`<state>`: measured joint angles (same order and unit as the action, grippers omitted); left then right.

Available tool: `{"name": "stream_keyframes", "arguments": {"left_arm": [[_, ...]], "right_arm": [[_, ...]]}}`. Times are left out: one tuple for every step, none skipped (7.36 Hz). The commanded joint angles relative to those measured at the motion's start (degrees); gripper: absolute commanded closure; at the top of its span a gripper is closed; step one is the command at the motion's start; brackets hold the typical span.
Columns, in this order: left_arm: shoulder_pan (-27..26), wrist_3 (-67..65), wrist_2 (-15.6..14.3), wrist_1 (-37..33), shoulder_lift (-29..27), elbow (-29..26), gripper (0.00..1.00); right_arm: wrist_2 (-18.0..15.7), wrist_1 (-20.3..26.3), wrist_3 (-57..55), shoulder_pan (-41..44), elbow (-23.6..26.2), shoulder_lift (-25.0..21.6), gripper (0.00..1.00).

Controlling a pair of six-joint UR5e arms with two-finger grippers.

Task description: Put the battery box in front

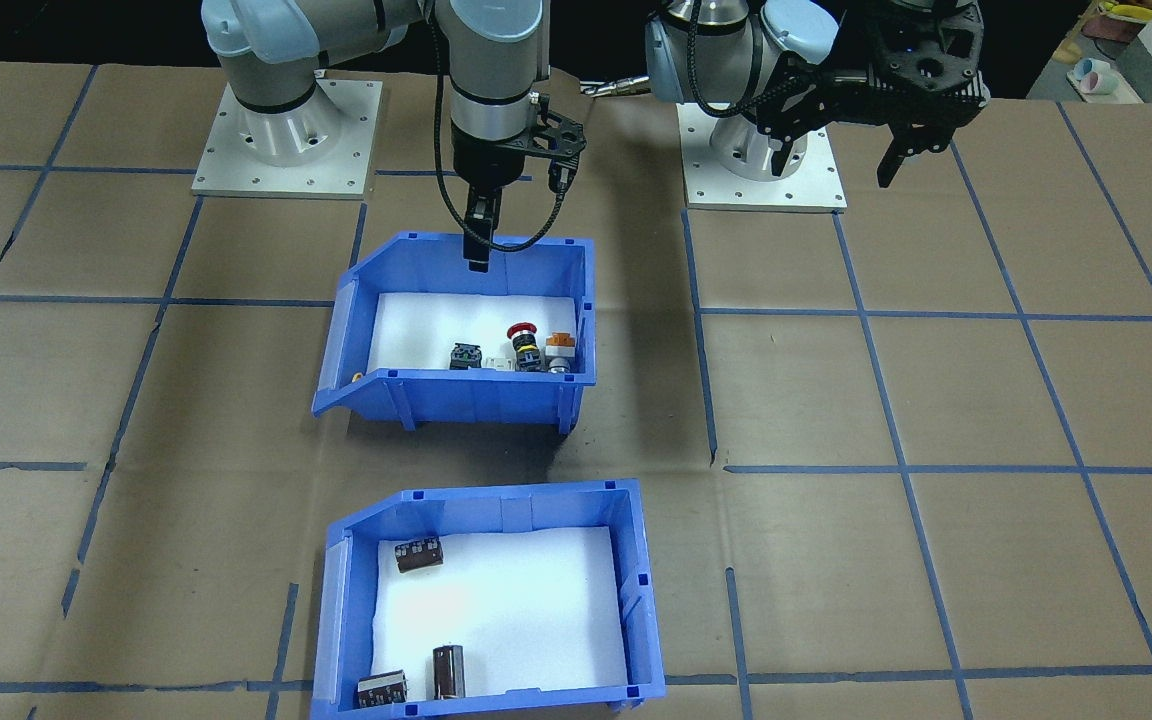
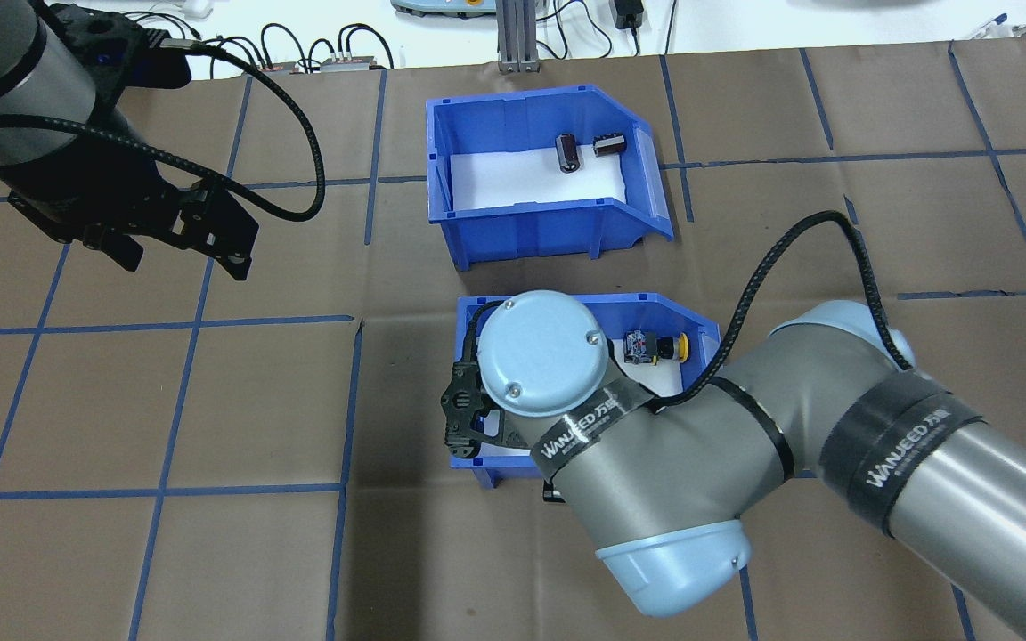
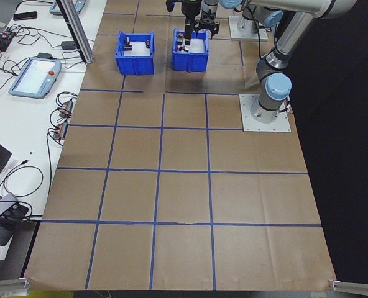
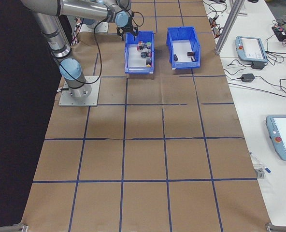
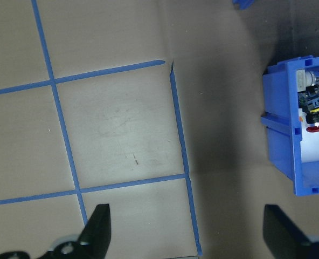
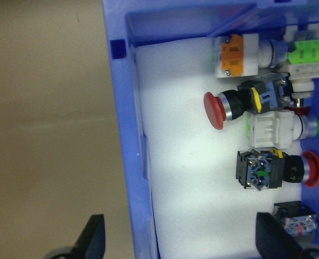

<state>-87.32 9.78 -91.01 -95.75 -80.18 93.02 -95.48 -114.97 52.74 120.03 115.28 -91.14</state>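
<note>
Battery box (image 1: 496, 600): blue open-top bin with a sloped cut-away side and white foam floor, standing on the brown paper-covered table (image 1: 936, 400) at the edge farthest from the robot. Contents: three small dark cylinders (image 1: 418, 555), one near the corner toward the robot, two side by side at the opposite wall. No gripper touches it.

Button bin (image 1: 466, 330): second blue bin of the same shape, standing between the battery box and the robot's bases, apart from the battery box. Contents: a red mushroom button (image 6: 229, 108), an orange-faced switch (image 6: 235, 54) and other push-buttons, grouped along one wall on white foam.

Right gripper (image 1: 477, 240): pointing straight down over the button bin's wall nearest the robot. In the right wrist view the two fingers (image 6: 92, 237) stand apart, one outside the wall, one over the foam; nothing is held.

Left gripper (image 2: 179, 245): raised above bare table, well apart from both bins. Fingers (image 5: 97, 226) spread wide, empty.

Table: brown paper marked with blue tape lines in a grid.
</note>
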Motion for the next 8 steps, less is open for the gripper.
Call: {"name": "stream_keyframes", "arguments": {"left_arm": [[0.14, -0.02, 0.22, 0.04, -0.5, -0.2, 0.01], [0.05, -0.02, 0.39, 0.04, -1.02, -0.29, 0.01], [-0.13, -0.02, 0.74, 0.04, -1.55, -0.21, 0.01], [-0.39, -0.02, 0.92, 0.13, -1.82, -0.21, 0.01], [-0.57, -0.02, 0.83, 0.04, -1.91, -0.21, 0.01], [-1.35, -0.02, 0.92, 0.04, -2.0, -0.12, 0.01], [-2.58, -0.28, 0.66, 0.04, -2.17, -0.03, 0.01], [-2.68, -0.11, 0.31, 0.13, -2.0, 0.4, 0.01]], "right_arm": [[0.12, 4.32, -0.18, -6.79, -4.87, -0.79, 0.0], [0.21, 4.23, -0.62, -11.79, -5.58, -0.79, 0.0], [0.38, 4.23, -2.45, -16.89, -5.94, -0.88, 0.0], [0.91, 4.14, -12.65, -20.59, -7.33, -0.97, 0.0], [0.82, 4.23, -24.41, -22.19, -9.78, -0.88, 0.0], [0.82, 4.58, -32.27, -23.43, -11.98, -0.53, 0.0], [0.74, 7.02, -41.66, -25.7, -14.27, -0.44, 0.0], [0.91, 11.13, -47.24, -28.34, -17.42, -0.44, 0.0]]}}
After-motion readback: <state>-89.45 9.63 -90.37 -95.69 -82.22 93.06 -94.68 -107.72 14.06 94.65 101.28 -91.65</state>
